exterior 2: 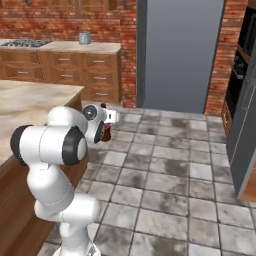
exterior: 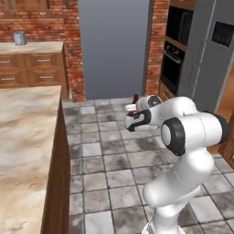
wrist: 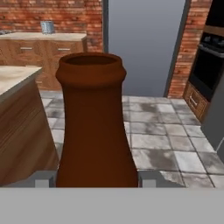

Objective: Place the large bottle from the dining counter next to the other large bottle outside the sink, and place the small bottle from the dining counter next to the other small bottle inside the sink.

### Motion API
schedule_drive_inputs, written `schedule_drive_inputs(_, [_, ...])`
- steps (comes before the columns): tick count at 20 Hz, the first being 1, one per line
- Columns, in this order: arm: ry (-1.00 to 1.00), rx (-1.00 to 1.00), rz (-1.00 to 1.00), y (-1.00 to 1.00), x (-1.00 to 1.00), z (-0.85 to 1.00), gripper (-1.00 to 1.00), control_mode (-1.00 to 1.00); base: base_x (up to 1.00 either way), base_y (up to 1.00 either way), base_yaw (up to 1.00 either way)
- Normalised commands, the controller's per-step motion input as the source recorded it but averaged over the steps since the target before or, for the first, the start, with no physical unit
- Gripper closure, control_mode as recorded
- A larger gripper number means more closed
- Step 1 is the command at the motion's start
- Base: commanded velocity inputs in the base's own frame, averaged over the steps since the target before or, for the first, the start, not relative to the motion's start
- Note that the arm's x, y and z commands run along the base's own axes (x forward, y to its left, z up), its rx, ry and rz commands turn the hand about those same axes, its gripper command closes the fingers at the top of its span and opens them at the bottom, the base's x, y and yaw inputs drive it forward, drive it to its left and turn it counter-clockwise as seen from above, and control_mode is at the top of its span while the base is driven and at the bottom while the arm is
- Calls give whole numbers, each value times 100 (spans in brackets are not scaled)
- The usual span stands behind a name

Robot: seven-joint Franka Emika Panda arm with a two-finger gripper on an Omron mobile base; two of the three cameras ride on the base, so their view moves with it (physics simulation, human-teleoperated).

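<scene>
Bottle [wrist: 94,127]: brown, wide-mouthed, upright in the hand view, where its body stands between the two finger tips at the bottom. The gripper [wrist: 94,180] is clamped around its middle, one tip at each side. From its girth against the fingers it is judged to be the large one, though no second bottle is at hand for comparison, so this remains a judgement.

Location: the bottle is held clear of any surface, over the grey tiled floor [exterior: 114,160]. In the left base view a sliver of brown shows just beyond the arm's wrist [exterior: 135,98]; in the right base view a dark brown patch sits beside the hand [exterior 2: 106,131]. The dining counter [exterior: 23,137] lies to the robot's left, close by.

Step in hand: carriage. The bottle is already off the dining counter and is judged to be in transit toward the sink. The cabinet run [exterior 2: 75,65] against the brick wall carries a hob [exterior 2: 25,43] and a small metal canister [exterior 2: 85,37].

Next move: the base must drive until the sink and the matching large bottle are sighted, keeping the load upright and clear of the counter's edge. Then comes a set-down outside the basin, beside its partner.
</scene>
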Motion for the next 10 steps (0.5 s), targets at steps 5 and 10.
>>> schedule_drive_inputs(5, [0,0,0,0,0,0,100,100,100,-61,32])
schedule_drive_inputs(10, [0,0,0,0,0,0,100,100,100,-65,36])
